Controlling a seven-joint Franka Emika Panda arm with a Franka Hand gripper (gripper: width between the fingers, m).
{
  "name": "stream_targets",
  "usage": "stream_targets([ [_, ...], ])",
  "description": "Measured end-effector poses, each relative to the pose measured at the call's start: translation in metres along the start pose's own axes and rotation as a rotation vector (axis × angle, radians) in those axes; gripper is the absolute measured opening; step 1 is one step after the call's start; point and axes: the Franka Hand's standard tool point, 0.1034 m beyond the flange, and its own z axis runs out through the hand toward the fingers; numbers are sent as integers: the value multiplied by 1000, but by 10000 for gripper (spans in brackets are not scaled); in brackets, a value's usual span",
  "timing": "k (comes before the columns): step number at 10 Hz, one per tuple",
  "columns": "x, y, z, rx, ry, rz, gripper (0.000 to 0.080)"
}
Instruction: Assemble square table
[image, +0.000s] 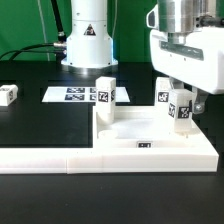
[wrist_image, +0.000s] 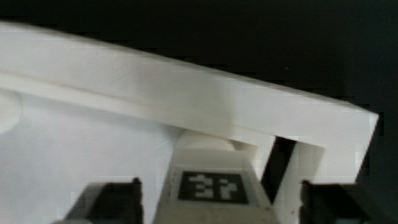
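**A:** Gripper position?

**B:** The gripper (image: 182, 106) is low over the near corner of the tabletop (image: 140, 128), on the exterior view's right. It straddles an upright leg (image: 183, 112) whose tag faces the camera.

**A:** Clamped on it?

**B:** No. In the wrist view the dark fingers (wrist_image: 118, 200) stand apart, one on each side of the leg. A gap shows on both sides, widest on the side where the black surface shows through. Jaws spread, nothing gripped.

**A:** Is the leg seated?

**B:** Can't tell. It stands straight at the tabletop corner, but the joint is hidden.

**A:** Where is the tabletop?

**B:** Lying flat, tucked into the inner corner of the L-shaped wall (image: 60, 157). There is a small tag on the front edge there; I can't say whether it belongs to the tabletop or the wall.

**A:** Other legs?

**B:** The second leg (image: 164, 97) is just beside the first, toward the exterior view's left. Contact between the two is unclear. The corner leg (image: 106, 92) stands upright at the tabletop's far corner, tag outward. The loose leg (image: 8, 95) lies on the black surface (image: 40, 125) at the exterior view's far left, well apart from the rest.

**A:** Anything else?

**B:** The marker board (image: 68, 95) lies flat behind the corner leg, in front of the arm's base.
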Motion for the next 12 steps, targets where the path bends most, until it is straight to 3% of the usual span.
stream_targets([
  [1,4,0,-2,-10,-4,-54,592],
  [3,5,-5,-5,-67,-7,-375,637],
  [4,7,-7,-5,-58,-8,-431,637],
  [12,7,-5,-5,-75,-2,-1137,648],
])
